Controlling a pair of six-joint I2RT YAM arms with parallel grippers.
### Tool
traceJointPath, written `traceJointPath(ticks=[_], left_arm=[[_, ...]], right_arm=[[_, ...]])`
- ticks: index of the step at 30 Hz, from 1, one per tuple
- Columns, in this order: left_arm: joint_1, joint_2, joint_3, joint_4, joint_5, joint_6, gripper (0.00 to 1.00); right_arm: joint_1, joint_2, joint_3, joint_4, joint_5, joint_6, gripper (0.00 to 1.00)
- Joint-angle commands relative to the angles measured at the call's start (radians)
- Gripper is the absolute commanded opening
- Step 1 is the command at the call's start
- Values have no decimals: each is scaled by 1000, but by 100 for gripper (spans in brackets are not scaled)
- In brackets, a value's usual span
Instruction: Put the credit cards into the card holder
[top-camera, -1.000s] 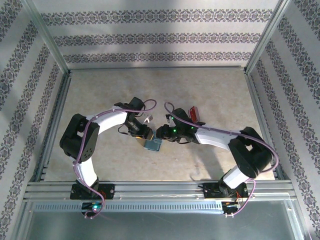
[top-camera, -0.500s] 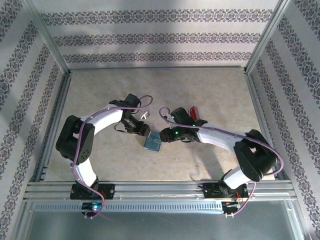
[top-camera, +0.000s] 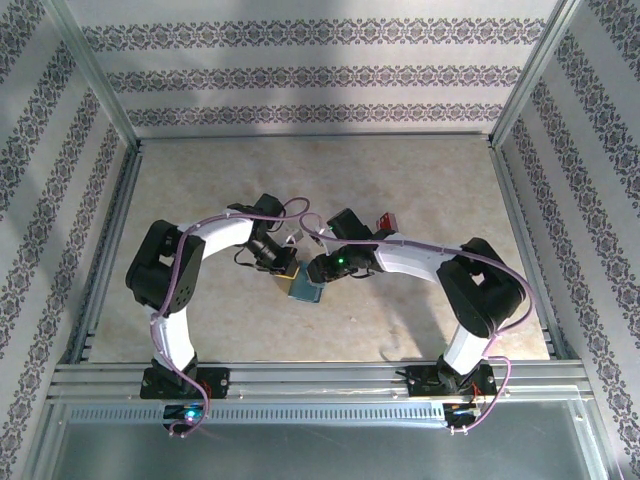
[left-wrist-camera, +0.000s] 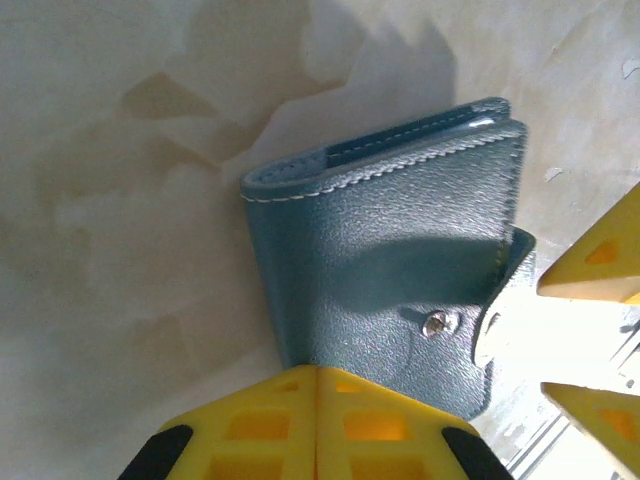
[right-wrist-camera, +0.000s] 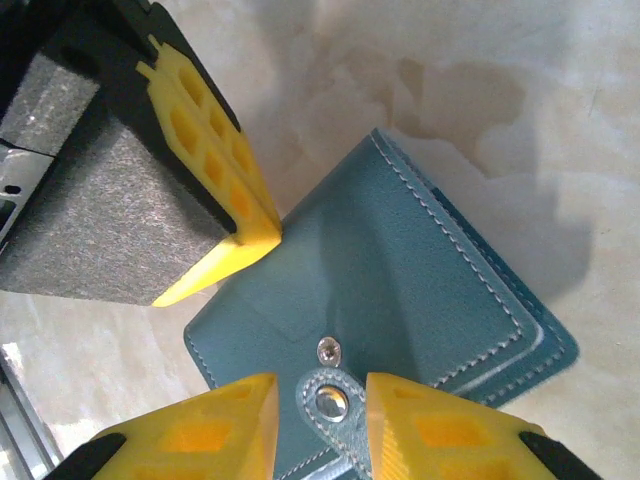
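the card holder (left-wrist-camera: 390, 250) lies folded shut on the table (top-camera: 420, 180) in the middle of the top view, just below both grippers. the left gripper (left-wrist-camera: 315, 372), fingers pressed together, leans its tip on the cover, likely to pin it flat. the right gripper (right-wrist-camera: 322, 385) straddles the snap tab (right-wrist-camera: 330, 402), probably to pull it open; whether its fingers nip the tab i cannot tell. farther up, right of centre, a red credit card (top-camera: 388, 222) sits small and partly behind the right arm; what lies inside the fold is hidden
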Motion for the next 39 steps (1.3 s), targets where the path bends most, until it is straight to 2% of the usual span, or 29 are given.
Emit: traceJointPath(ticks=[1, 8, 13, 16, 18, 20, 23, 26, 30, 35, 39], left_arm=[[8, 31, 0, 29, 55, -25, 7], [1, 36, -11, 40, 65, -29, 7], [3, -11, 4, 9, 79, -18, 10], [4, -55, -7, -12, 34, -7, 19], [9, -81, -34, 4, -7, -20, 30], [9, -85, -58, 24, -23, -34, 34], [8, -66, -83, 59, -10, -69, 34], [4, -42, -97, 98, 48, -115, 33], [-7, -30, -112, 141, 106, -163, 28], [-21, -28, -120, 173, 148, -183, 23], [-32, -19, -126, 188, 148, -187, 20]], right_arm=[[-9, 14, 10, -4, -40, -29, 30], [-14, 10, -4, -16, -58, -38, 30], [-31, -73, -35, -34, -37, -28, 31], [-46, -169, -76, -51, 34, 30, 33], [-66, -212, -122, -53, 77, 114, 34], [-77, -225, -173, -29, 88, 202, 34], [-75, -203, -222, 20, 75, 338, 34], [-46, -181, -252, 76, 91, 463, 36], [-4, -161, -277, 181, 106, 578, 36], [22, -141, -296, 257, 109, 646, 33], [32, -147, -321, 287, 124, 682, 37]])
